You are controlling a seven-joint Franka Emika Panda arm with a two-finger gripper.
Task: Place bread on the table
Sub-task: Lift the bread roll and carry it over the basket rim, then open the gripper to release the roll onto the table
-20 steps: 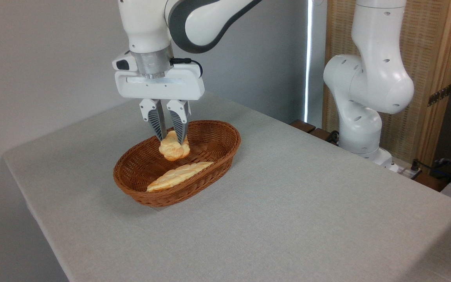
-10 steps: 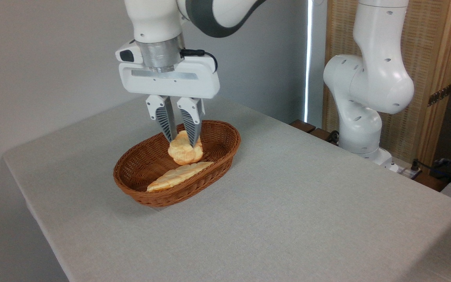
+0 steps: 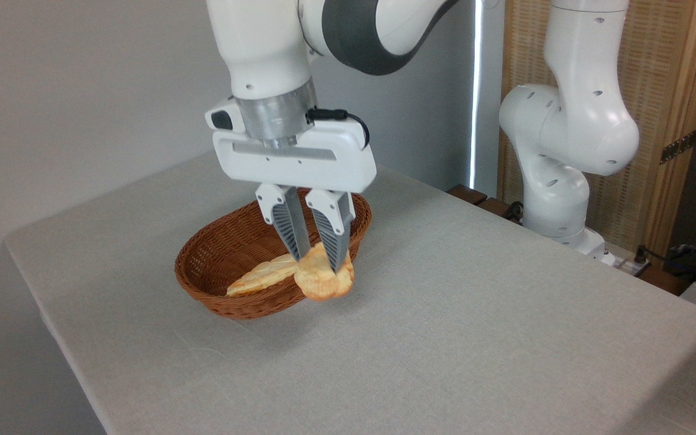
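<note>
End effector (image 3: 318, 261) loosening its hold on the bread (image 3: 324, 281), both ribbed fingers (image 3: 287, 226) pointing down and pinching the bun's upper part, so the bun hangs directly beneath the fingertips with its lower half exposed. Bread is held in the air, clear of the table (image 3: 444, 338), positioned at the near right rim of the wicker basket (image 3: 221, 260) and overlapping that rim in view. Long braided bread (image 3: 260, 275) lies inside the basket, its right end hidden behind the held bun; a shadow falls on the table below the grasp.
</note>
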